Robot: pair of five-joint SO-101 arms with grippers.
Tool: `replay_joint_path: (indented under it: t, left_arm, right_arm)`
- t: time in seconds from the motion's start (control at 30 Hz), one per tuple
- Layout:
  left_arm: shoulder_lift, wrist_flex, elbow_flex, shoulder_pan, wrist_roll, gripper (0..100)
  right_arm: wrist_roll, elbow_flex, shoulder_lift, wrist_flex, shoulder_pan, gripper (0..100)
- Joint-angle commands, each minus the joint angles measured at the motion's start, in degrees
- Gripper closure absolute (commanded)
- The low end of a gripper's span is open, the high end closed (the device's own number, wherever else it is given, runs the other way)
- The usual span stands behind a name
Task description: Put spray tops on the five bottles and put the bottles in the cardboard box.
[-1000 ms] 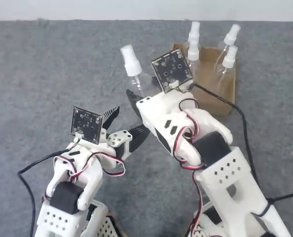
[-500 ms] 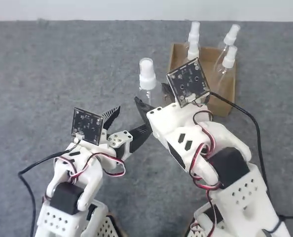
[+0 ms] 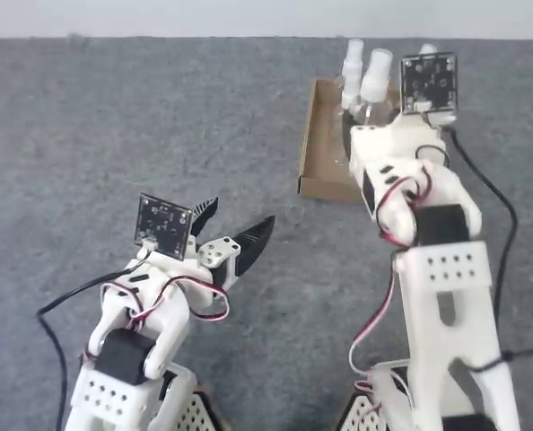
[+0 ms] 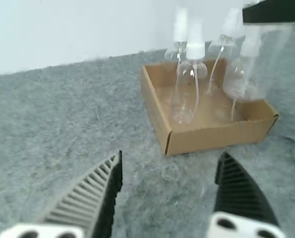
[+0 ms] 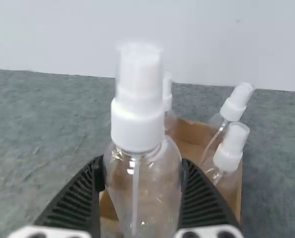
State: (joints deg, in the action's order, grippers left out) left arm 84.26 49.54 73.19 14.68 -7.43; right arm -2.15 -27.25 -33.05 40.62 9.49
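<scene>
The white plastic left arm (image 3: 145, 314) sits folded close to its base. Its black-fingered left gripper (image 3: 242, 212) is held low and points forward with the jaws spread wide. The white right arm (image 3: 437, 269) stretches far forward from its base, and the right gripper (image 5: 141, 166) is clamped on both sides of an upright clear plastic spray bottle (image 5: 141, 193).

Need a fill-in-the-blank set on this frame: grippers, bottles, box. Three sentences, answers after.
1. The right gripper holds a clear plastic bottle with a spray top; the top's colour is ____.
2. The left gripper, over the grey carpet, holds nothing and its jaws are ____.
3. The other spray-topped bottles stand ____ the brown cardboard box.

Missing words: white; open; inside
</scene>
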Motion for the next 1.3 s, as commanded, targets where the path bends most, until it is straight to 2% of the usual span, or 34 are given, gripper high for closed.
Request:
replay_joint_path:
  t: [0.0,0.1,0.2,0.47,0.73,1.27]
  left_arm:
    - [1.2,-2.1,-0.3,-2.5,0.4,79]
    - [1.2,-5.0,0.6,-5.9,0.3,91]
    - [1.2,-6.5,1.4,-6.9,0.3,99]
    - [1.2,-6.7,1.5,-6.7,0.2,98]
    - [1.2,-6.6,1.5,-6.7,0.2,98]
    - [1.2,-6.6,1.5,-6.7,0.2,98]
  right_arm:
    - [-0.7,-4.7,0.6,-11.4,-2.0,99.3]
    - [-0.7,-12.2,1.1,-21.9,-1.7,99.3]
    - [-0.7,-17.3,1.1,-28.1,-1.5,99.3]
    - [-0.8,-22.9,1.6,-35.5,-1.5,99.3]
    - [-0.8,-22.9,12.2,-43.6,-1.6,99.3]
    - [-0.8,-23.2,22.3,-48.3,-1.9,99.3]
